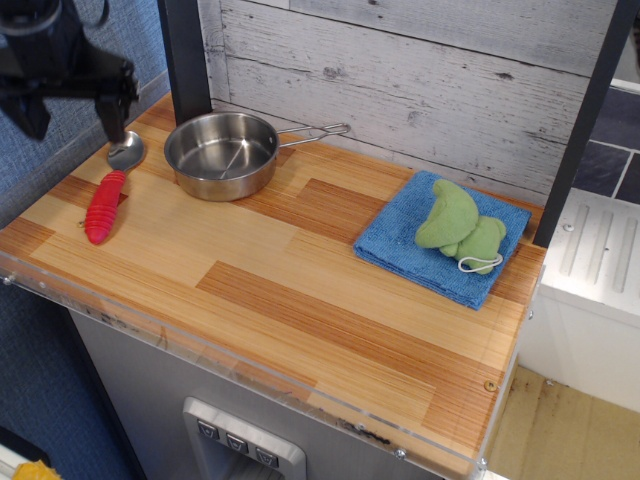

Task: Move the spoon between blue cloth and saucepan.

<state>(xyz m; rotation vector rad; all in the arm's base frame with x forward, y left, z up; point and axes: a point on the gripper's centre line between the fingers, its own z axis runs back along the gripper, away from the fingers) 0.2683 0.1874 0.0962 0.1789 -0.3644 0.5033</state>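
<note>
Overhead, end effector (68, 118) spread apart, wooden counter (300, 290), whitewashed plank wall (420, 80), spoon (108, 192) beside saucepan (221, 154).

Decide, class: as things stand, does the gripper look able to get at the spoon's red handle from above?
Probably yes. The gripper hangs open above the counter's left end, near the spoon. The handle lies bare on the wood, apart from the saucepan, with nothing over it.

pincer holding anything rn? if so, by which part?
Nothing held. The pincer hangs open above the spoon, which lies flat on the table left of the saucepan.
</note>
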